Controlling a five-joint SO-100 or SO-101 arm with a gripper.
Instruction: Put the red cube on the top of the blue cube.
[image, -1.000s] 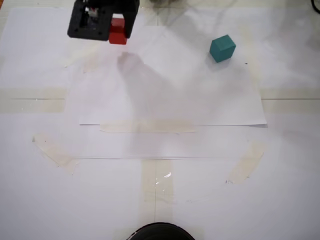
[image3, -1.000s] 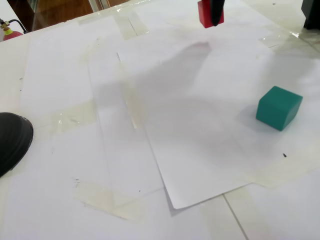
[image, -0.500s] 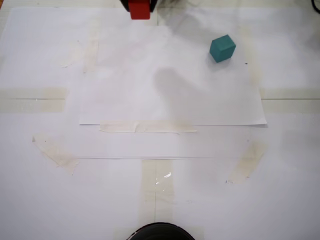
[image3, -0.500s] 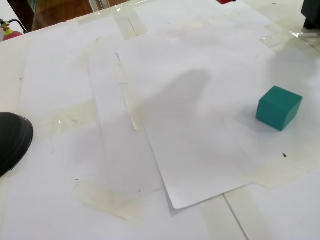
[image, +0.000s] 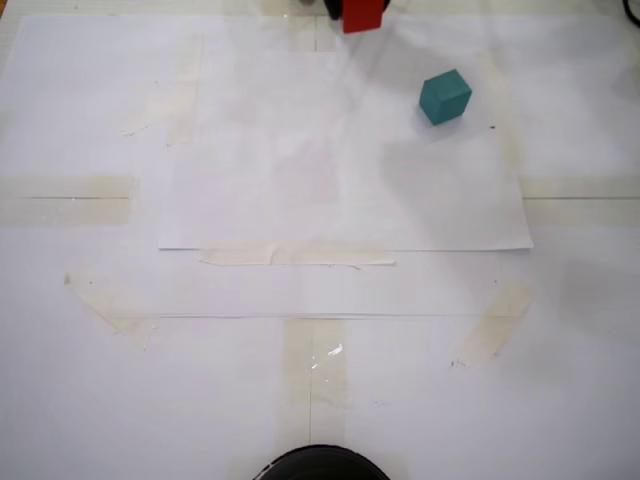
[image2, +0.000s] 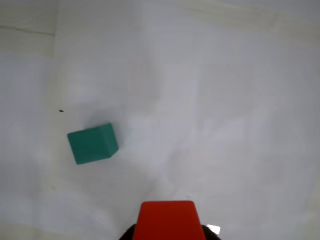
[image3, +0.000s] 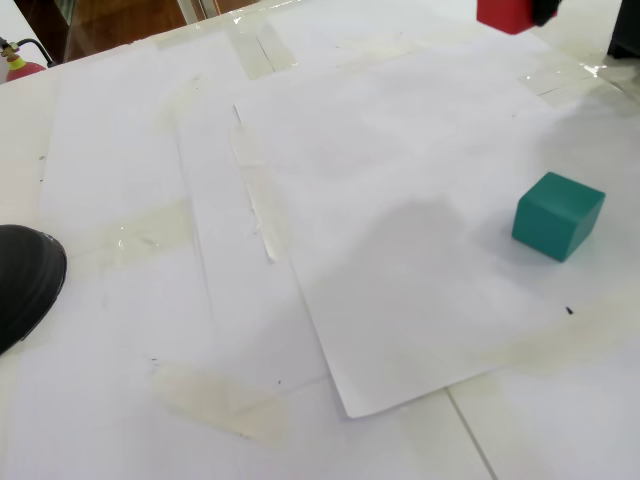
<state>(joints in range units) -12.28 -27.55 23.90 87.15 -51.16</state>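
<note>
The red cube (image: 363, 15) hangs in the air at the top edge of a fixed view, up and to the left of the blue cube (image: 445, 96), which rests on the white paper. My gripper (image3: 528, 10) is shut on the red cube (image3: 506, 14); only a dark sliver of it shows beside the cube. In the wrist view the red cube (image2: 167, 221) fills the bottom edge, and the blue cube (image2: 92, 144) lies above it to the left, apart from it. The blue cube (image3: 557, 215) stands flat and untouched.
Sheets of white paper (image: 340, 180) are taped to the table with strips of clear tape (image: 295, 256). A black rounded object (image3: 25, 280) sits at the near table edge. A dark part (image3: 625, 30) stands at the far right corner.
The red cube, held off the table, has travelled rightward along the top of the fixed view towards the blue cube. Its shadow on the paper moved right too. The blue cube stayed put.
</note>
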